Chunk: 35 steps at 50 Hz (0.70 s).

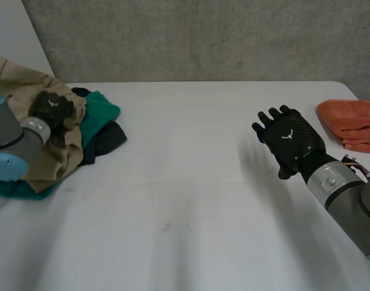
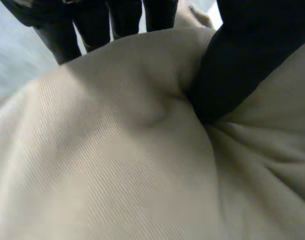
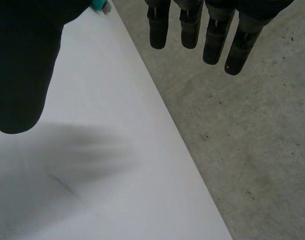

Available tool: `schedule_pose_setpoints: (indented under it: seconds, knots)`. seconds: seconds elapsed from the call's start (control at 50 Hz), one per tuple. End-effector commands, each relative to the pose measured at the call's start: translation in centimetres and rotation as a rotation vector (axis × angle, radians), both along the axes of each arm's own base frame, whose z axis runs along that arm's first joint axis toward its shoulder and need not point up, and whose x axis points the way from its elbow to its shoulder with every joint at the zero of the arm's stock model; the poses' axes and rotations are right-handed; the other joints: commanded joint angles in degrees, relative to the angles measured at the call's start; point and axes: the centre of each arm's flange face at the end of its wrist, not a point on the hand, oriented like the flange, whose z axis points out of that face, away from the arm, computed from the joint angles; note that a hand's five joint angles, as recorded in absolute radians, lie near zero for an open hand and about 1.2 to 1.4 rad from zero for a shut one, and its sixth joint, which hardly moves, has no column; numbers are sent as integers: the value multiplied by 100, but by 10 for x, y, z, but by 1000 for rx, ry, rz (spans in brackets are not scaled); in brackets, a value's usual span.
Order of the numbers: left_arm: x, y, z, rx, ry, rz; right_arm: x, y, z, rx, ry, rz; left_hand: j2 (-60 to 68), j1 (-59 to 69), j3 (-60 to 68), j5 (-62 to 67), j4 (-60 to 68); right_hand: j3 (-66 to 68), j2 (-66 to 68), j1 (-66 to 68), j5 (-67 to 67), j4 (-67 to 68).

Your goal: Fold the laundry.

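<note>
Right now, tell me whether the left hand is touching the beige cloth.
Touching. The left wrist view shows the left hand pressing its thumb into the beige cloth, a fold bunched between thumb and fingers.

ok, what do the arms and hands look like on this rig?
Both hands are black. The right hand has a woven-look back with a small white mark; the left hand carries the same mark. The fingers are rounded black segments. A silver cuff joins the right hand to the grey right arm. The left arm is grey with light-blue caps.
</note>
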Motion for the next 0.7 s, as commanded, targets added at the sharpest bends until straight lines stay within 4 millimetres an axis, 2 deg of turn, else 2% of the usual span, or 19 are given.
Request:
schedule_pose_setpoints:
  seconds: [0.02, 0.04, 0.06, 0.1, 0.12, 0.16, 0.18, 0.2, 0.28, 0.34, 0.36, 0.38, 0.4, 0.42, 0.48, 0.54, 0.58, 0.64, 0.7]
  knots:
    - [-51, 48, 79, -191, 148, -38, -2, -3, 6, -21, -3, -25, 1433, 2030, 1669, 1715, 1352, -215, -260, -152, -373, -342]
    - [-66, 68, 91, -192, 200, -94, -3, -4, 10, -35, -6, -38, 1433, 2030, 1669, 1715, 1352, -215, -260, -152, -373, -342]
    - [-75, 80, 94, -182, 224, -129, -4, -5, 12, -40, -8, -46, 1433, 2030, 1669, 1715, 1352, -215, -260, -152, -373, -342]
    - [-94, 105, 98, -151, 268, -219, -5, -6, 17, -56, -14, -62, 1433, 2030, 1669, 1715, 1352, -215, -260, -152, -373, -342]
    - [-114, 131, 98, -109, 307, -324, -6, -9, 23, -73, -20, -79, 1433, 2030, 1669, 1715, 1352, -215, -260, -152, -373, -342]
    - [-133, 159, 93, -48, 340, -439, -6, -12, 28, -89, -25, -97, 1433, 2030, 1669, 1715, 1352, -215, -260, -152, -373, -342]
    - [-142, 173, 88, -10, 354, -501, -7, -13, 29, -95, -26, -106, 1433, 2030, 1669, 1715, 1352, -215, -260, -152, -373, -342]
    - [-159, 201, 77, 68, 371, -619, -8, -15, 33, -104, -31, -122, 1433, 2030, 1669, 1715, 1352, -215, -260, -152, -373, -342]
    - [-184, 256, 50, 229, 376, -837, -9, -19, 38, -110, -55, -147, 1433, 2030, 1669, 1715, 1352, -215, -260, -152, -373, -342]
    - [-192, 274, 33, 310, 368, -900, -9, -19, 38, -106, -62, -146, 1352, 1949, 1588, 1634, 1271, -215, -260, -152, -373, -342]
    - [-194, 283, 22, 356, 356, -914, -9, -19, 38, -102, -62, -146, -1680, -1083, -1444, -1398, -1761, -215, -260, -152, -373, -342]
    - [-195, 286, 17, 376, 346, -917, -9, -19, 38, -102, -64, -148, -3259, -2662, -3023, -2977, -3340, -215, -260, -152, -373, -342]
    - [-196, 290, 15, 391, 343, -920, -9, -18, 37, -99, -63, -146, -4324, -3727, -4088, -4042, -4405, -215, -260, -152, -373, -342]
    - [-196, 291, 14, 402, 340, -919, -10, -18, 37, -96, -64, -146, -4701, -4104, -4465, -4419, -4782, -215, -260, -152, -373, -342]
    - [-194, 289, 21, 410, 349, -893, -9, -17, 36, -91, -64, -139, -4855, -4259, -4619, -4573, -4936, -215, -260, -152, -373, -342]
    - [-185, 276, 40, 348, 363, -819, -7, -15, 34, -82, -69, -129, -4940, -4343, -4704, -4658, -5021, -215, -260, -152, -373, -342]
    - [-170, 261, 55, 287, 377, -715, -7, -14, 34, -75, -72, -127, -4924, -4327, -4687, -4641, -5004, -215, -260, -152, -373, -342]
    - [-156, 249, 65, 238, 397, -579, -7, -12, 31, -39, -68, -129, -4923, -4326, -4687, -4641, -5004, -215, -260, -152, -373, -342]
    - [-146, 247, 66, 227, 414, -478, -8, -6, 28, 21, -52, -126, -4923, -4326, -4687, -4641, -5004, -215, -260, -152, -373, -342]
